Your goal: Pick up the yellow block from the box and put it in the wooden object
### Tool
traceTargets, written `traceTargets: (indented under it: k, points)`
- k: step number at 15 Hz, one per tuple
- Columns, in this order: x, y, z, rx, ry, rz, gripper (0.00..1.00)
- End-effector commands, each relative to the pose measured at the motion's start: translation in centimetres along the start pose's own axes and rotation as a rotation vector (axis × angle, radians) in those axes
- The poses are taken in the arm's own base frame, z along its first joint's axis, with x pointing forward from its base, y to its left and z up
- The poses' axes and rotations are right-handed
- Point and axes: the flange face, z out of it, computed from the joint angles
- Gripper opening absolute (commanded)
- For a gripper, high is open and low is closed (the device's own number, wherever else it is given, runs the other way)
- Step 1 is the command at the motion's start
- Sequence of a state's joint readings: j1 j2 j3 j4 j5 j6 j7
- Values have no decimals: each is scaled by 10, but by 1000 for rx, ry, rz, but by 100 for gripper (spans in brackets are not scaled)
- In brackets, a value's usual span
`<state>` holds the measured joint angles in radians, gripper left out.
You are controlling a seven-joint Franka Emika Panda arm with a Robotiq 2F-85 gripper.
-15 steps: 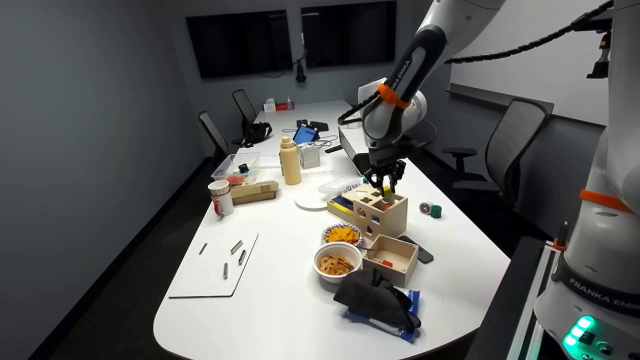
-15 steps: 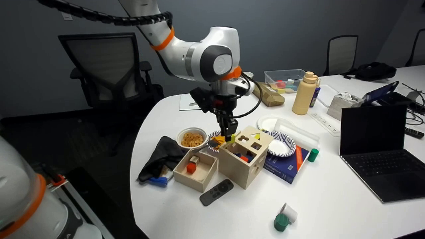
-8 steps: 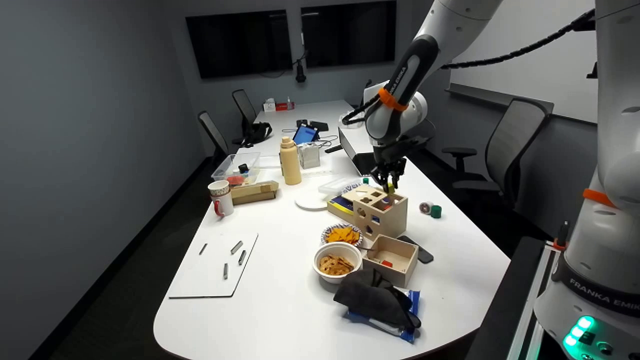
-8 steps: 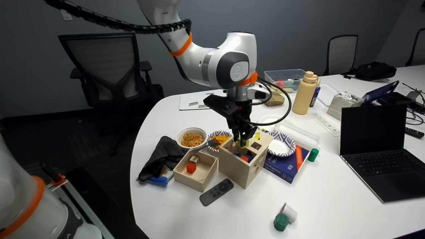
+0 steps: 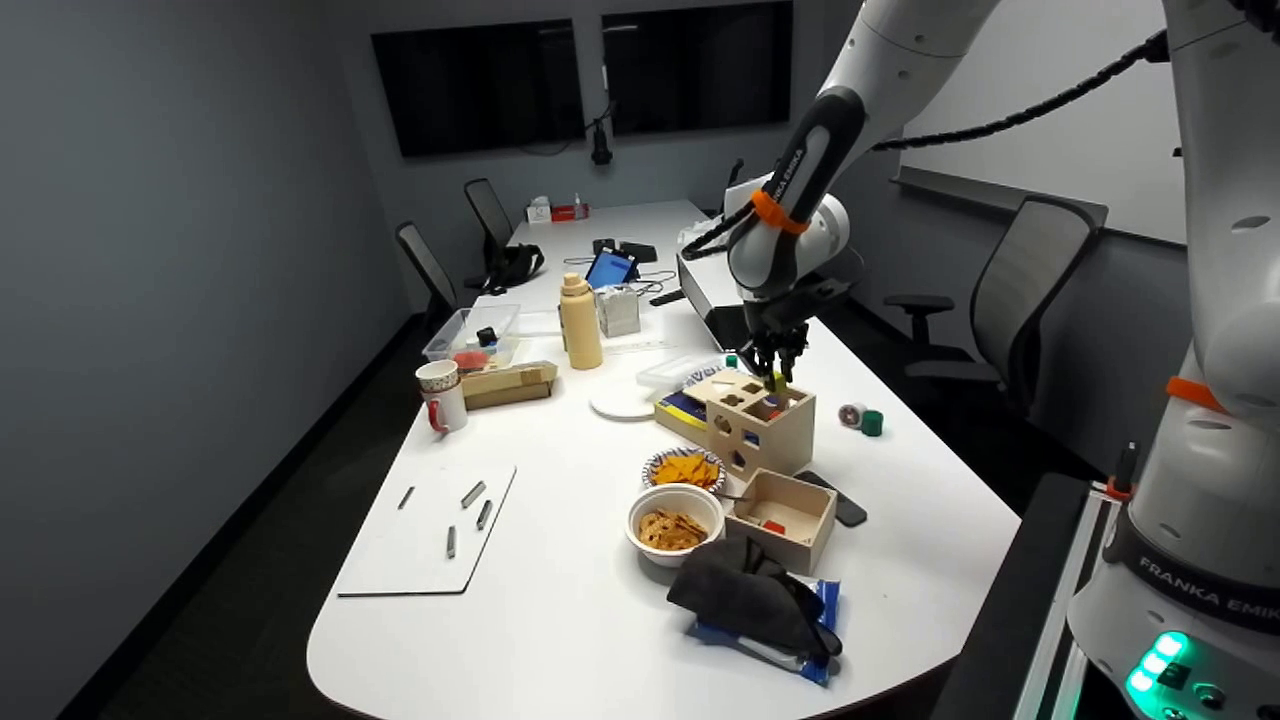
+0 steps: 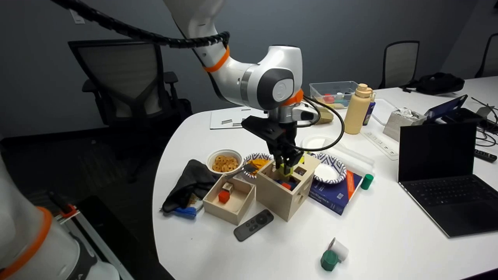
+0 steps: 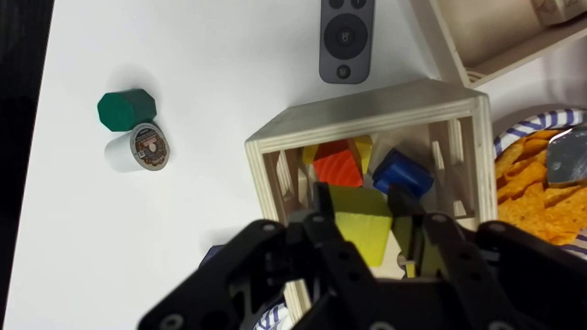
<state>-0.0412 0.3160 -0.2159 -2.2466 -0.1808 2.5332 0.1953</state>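
The wooden object, a pale box with shaped holes and an open section in its top, stands mid-table in both exterior views (image 5: 785,445) (image 6: 272,196). In the wrist view its wall (image 7: 367,114) surrounds red, blue and yellow pieces inside. My gripper (image 6: 283,165) is over the open section, fingers down. In the wrist view, my gripper (image 7: 361,197) is shut on the yellow block (image 7: 362,229), which also shows at the opening in an exterior view (image 6: 287,171). The low-walled box (image 6: 218,212) beside the wooden object holds a red block (image 6: 223,197) and a wooden cube (image 6: 228,188).
A remote (image 6: 253,224) lies in front of the wooden object. A chip plate (image 5: 685,468) and cookie bowl (image 5: 675,525) stand beside it. A book (image 6: 338,194) and patterned plate (image 6: 330,171) lie behind. A green block (image 6: 329,260) and white pod (image 6: 338,249) lie together.
My gripper has carried the yellow block across and down, from the edge of the wooden object to its open section. The other things have not moved.
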Motion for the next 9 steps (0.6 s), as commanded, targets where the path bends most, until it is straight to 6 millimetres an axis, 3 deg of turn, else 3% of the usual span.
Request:
traceTargets:
  k: [1,9]
  points:
    - [9,4,-7,-11,13,-8,10]
    - [30,10,0,14,22,-76,10]
